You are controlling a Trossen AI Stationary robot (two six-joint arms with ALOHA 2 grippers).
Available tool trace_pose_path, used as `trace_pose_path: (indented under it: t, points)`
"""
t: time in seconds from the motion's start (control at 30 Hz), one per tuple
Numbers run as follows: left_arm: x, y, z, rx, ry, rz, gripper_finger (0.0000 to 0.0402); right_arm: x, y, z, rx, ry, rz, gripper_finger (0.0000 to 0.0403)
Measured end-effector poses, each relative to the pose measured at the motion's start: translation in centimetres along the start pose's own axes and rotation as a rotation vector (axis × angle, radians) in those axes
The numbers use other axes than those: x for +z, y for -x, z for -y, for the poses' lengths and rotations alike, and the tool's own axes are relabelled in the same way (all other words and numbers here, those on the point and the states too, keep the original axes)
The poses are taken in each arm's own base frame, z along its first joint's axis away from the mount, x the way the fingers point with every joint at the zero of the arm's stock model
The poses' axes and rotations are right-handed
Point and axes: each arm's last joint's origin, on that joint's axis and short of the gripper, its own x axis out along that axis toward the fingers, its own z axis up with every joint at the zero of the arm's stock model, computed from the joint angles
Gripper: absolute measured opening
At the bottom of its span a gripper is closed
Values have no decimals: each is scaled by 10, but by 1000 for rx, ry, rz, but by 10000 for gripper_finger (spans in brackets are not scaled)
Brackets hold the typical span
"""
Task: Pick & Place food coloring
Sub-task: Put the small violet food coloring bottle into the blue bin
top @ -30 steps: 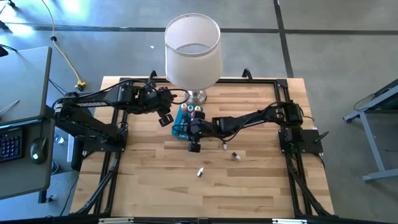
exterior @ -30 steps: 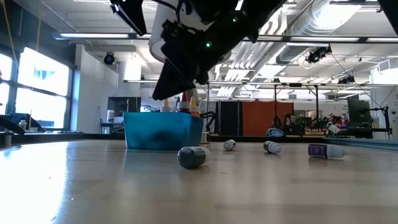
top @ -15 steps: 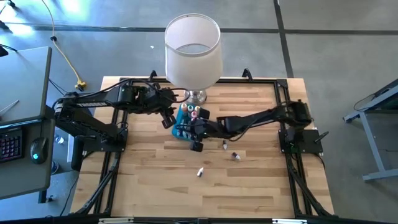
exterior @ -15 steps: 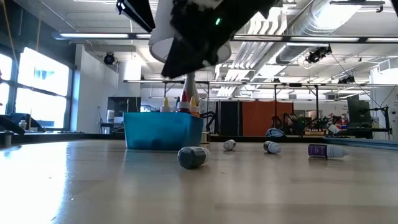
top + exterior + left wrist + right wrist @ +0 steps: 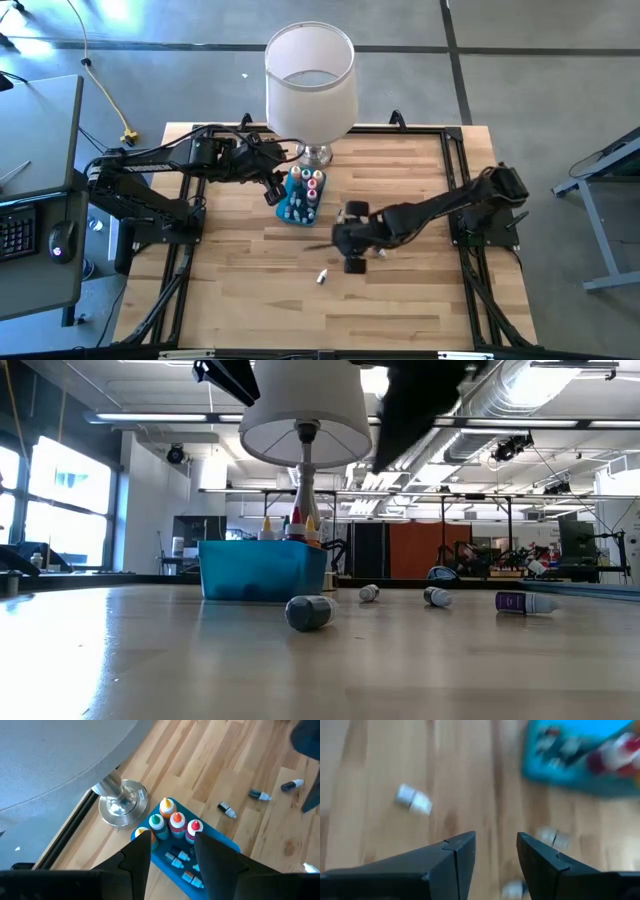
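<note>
Blue tray (image 5: 291,212) of upright food coloring bottles (image 5: 306,181) sat just below our left gripper (image 5: 171,851), jaws apart and empty.

Grey concrete floor (image 5: 520,80); bright windows (image 5: 60,500); ceiling ducts (image 5: 500,410) overhead.
</note>
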Motion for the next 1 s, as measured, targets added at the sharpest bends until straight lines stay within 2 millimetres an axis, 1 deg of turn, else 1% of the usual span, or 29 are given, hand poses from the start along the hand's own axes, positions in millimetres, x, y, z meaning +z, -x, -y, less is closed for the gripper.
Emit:
trace_pose_path:
  t: [0.13, 0.3, 0.53, 0.63, 0.73, 0.8, 0.87, 0.93, 1.0]
  points:
    - [0, 0, 0, 0, 0, 0, 147, -20, 7, -12, 1, 58, -157, 138]
    - [0, 0, 0, 0, 0, 1, 147, -31, 12, -20, -67, 18, -215, 138]
    - [0, 0, 0, 0, 0, 1, 147, -26, 12, -25, -21, 110, -159, 138]
    - [0, 0, 0, 0, 0, 1, 147, -22, 11, -25, -8, 214, -123, 138]
    - [0, 0, 0, 0, 0, 1, 147, -12, 9, -24, -20, 319, -31, 138]
    - [0, 0, 0, 0, 0, 1, 147, -5, 8, -22, -19, 293, 34, 138]
    - [0, 0, 0, 0, 0, 1, 147, 1, 7, -19, 19, 164, 71, 138]
    - [0, 0, 0, 0, 0, 1, 147, 1, 5, -15, 52, 52, 52, 138]
    - [0, 0, 0, 0, 0, 1, 147, -2, 5, -13, 42, 3, 10, 138]
